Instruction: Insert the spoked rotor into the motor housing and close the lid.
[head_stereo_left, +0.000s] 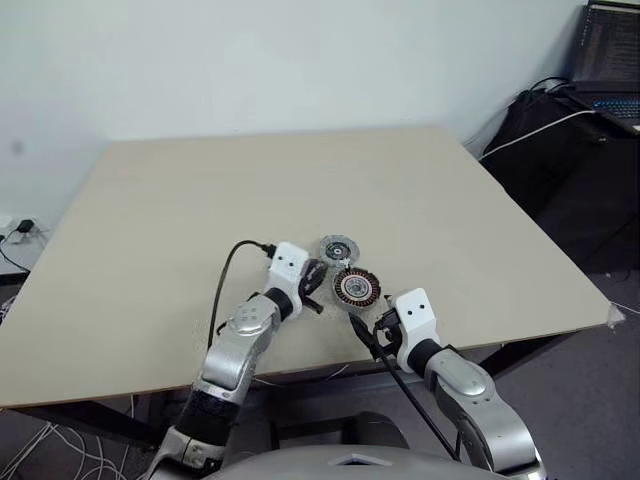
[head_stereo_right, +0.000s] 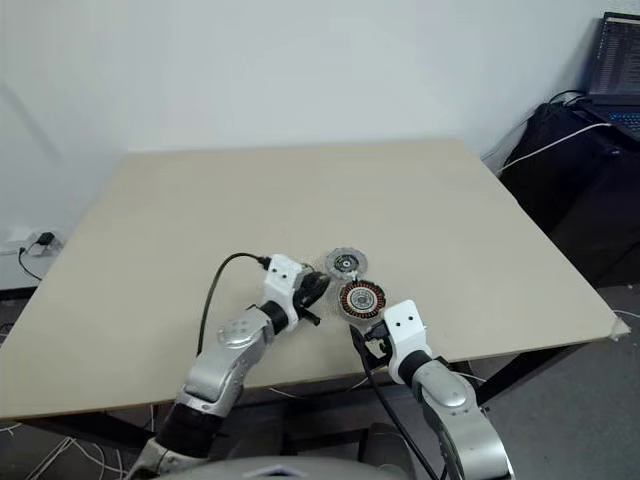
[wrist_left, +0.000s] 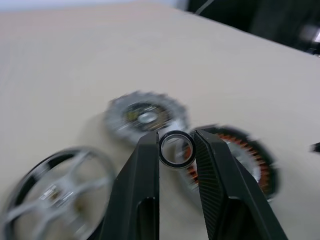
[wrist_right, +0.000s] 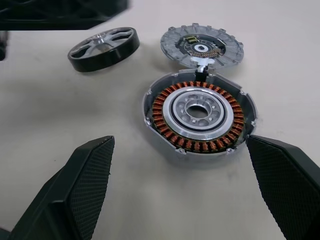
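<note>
Left gripper (wrist_left: 175, 150) jaws pinching a small metal ring (wrist_left: 176, 149), held above the counter (head_stereo_left: 150, 230) over the parts. Right gripper (wrist_right: 182, 190) jaws spread wide, one either side of the motor housing (wrist_right: 199, 116), not touching it. Housing lies flat on the counter, copper windings up, no rotor in it. Lid (wrist_right: 202, 46) lies at the housing's 12 o'clock, rims touching. Spoked rotor (wrist_right: 103, 48) lies flat at the housing's 10 o'clock, apart from both, under the left gripper.
</note>
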